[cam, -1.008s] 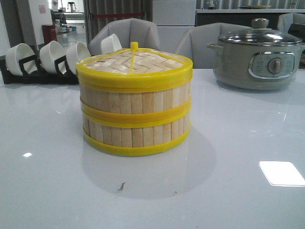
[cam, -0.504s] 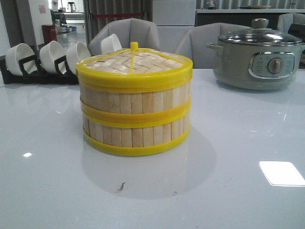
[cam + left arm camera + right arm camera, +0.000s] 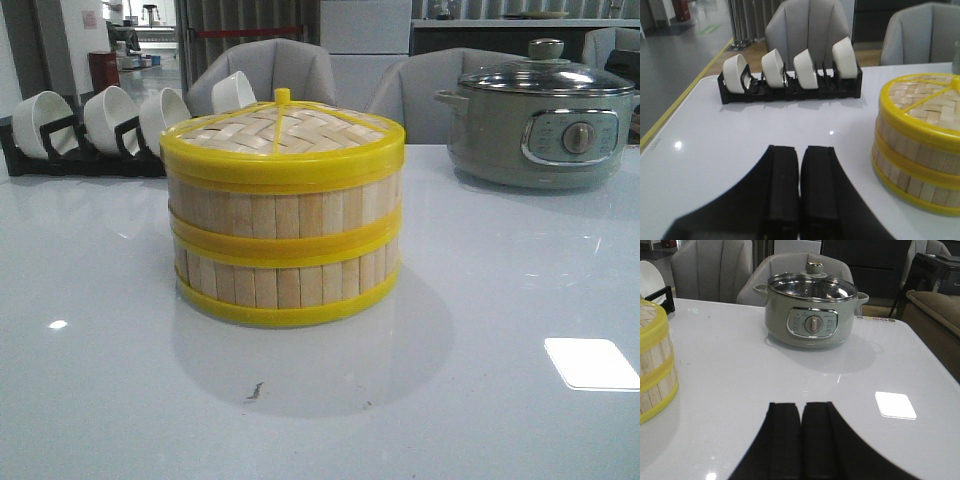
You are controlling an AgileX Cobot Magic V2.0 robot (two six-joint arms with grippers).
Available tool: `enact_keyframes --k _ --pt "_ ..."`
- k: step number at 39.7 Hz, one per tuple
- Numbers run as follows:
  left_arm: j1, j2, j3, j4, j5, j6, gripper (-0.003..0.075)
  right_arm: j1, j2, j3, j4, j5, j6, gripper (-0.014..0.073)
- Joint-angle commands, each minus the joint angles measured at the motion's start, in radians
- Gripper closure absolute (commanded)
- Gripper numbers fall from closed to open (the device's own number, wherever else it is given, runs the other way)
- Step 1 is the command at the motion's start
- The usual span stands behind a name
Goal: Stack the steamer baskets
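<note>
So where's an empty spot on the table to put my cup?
The widest bare patch is the near tabletop in front of the steamer stack. There is also room between the stack and the electric pot. The far left is crowded by the bowl rack, close behind the stack.

— Glossy white table point(image 3: 520, 290), reflecting ceiling lights. Directly on it?

— Steamer baskets point(image 3: 283, 235) near the middle, stacked two tiers high under a woven lid point(image 3: 282, 130). Toward the far left corner, a black rack point(image 3: 80, 158) holding white bowls point(image 3: 110, 115) on edge. Toward the far right corner, a grey-green electric pot point(image 3: 540, 125) with glass lid. Well apart from each other.
</note>
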Motion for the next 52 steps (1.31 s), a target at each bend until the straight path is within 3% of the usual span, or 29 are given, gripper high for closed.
enact_keyframes --k 1,7,19,52 --pt "0.001 -0.062 0.061 -0.049 -0.171 0.0 0.0637 -0.006 0.008 -0.03 -0.015 -0.092 -0.01 0.0549" --pt "0.001 -0.172 0.203 -0.1 -0.258 0.0 0.0637 -0.006 0.008 -0.03 -0.015 -0.092 -0.01 0.0549" --pt "0.001 -0.307 0.343 -0.136 -0.285 0.0 0.0637 -0.006 0.008 -0.03 -0.015 -0.092 -0.01 0.0549" --pt "0.001 -0.307 0.352 -0.084 -0.352 0.0 0.0637 -0.006 0.008 -0.03 -0.015 -0.091 -0.01 0.0549"
